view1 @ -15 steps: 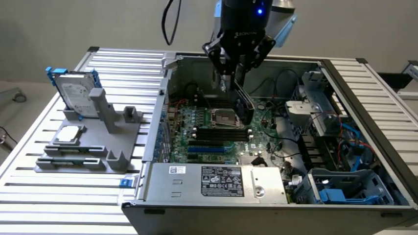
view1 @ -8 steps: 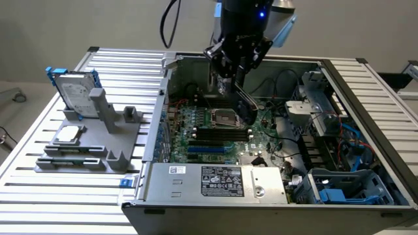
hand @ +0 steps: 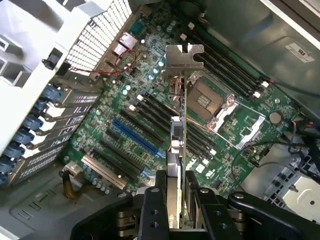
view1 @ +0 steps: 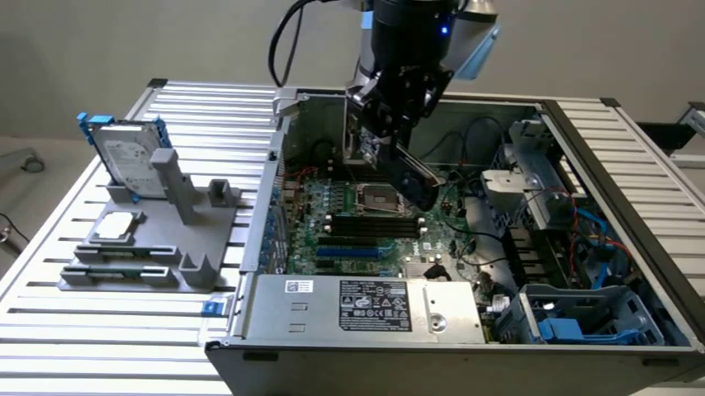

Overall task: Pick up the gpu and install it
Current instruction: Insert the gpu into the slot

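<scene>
My gripper [view1: 388, 132] hangs inside the open computer case, shut on the gpu [view1: 414, 177]. The card shows as a thin dark board slanting down from the fingers toward the green motherboard [view1: 364, 223]. Seen edge-on in the wrist view, the gpu [hand: 177, 140] runs away from my black fingers [hand: 152, 210], its silver end bracket [hand: 184, 56] at the far end. It hovers above the motherboard [hand: 125, 125], over the black slots beside the blue slot [hand: 134, 136] and near the CPU socket [hand: 210, 102]. It is not seated in a slot.
The case's rear wall with its perforated grille [hand: 95, 35] and blue card latches [hand: 30, 135] stands close by. A grey fixture [view1: 154, 239] on the slatted table holds a hard drive [view1: 127, 161]. The power supply [view1: 364, 305] and drive cages [view1: 584, 318] line the case's near side.
</scene>
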